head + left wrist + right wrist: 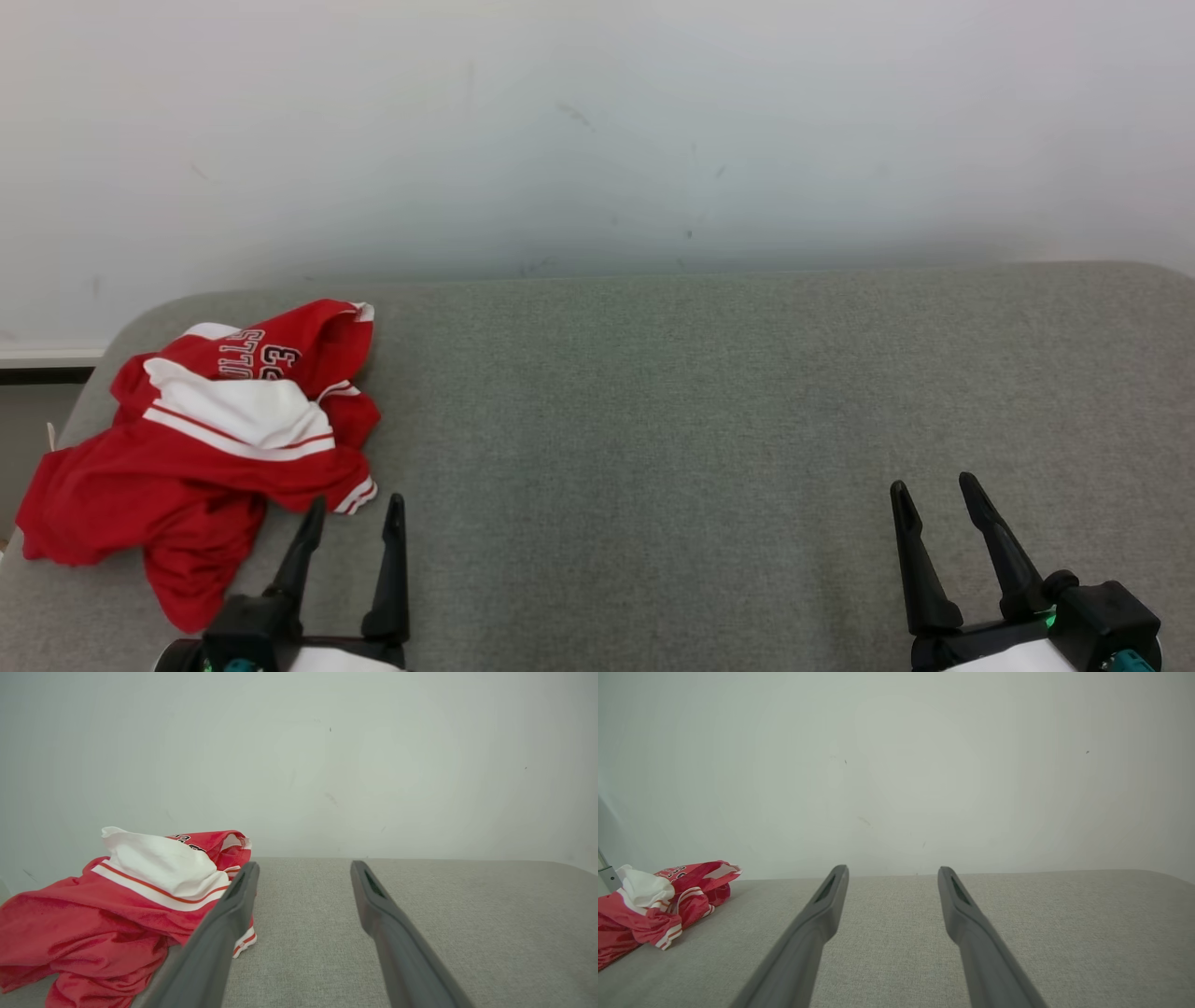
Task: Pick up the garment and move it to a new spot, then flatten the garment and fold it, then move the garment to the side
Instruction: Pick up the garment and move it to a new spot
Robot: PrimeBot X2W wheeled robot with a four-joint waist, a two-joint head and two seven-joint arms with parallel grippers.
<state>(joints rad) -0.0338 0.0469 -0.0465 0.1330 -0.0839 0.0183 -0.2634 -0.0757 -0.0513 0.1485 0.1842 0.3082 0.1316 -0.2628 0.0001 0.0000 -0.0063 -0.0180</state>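
Saw crumpled red-and-white jersey garment (215, 439) heaped on grey fabric surface (700, 420). Held left claw (357, 504) just beside it, right claw (934, 483) well apart, both wide open, empty, likely poised for pickup.

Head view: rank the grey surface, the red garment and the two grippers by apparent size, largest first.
1. grey surface
2. red garment
3. left gripper and right gripper: they look alike, so unranked.
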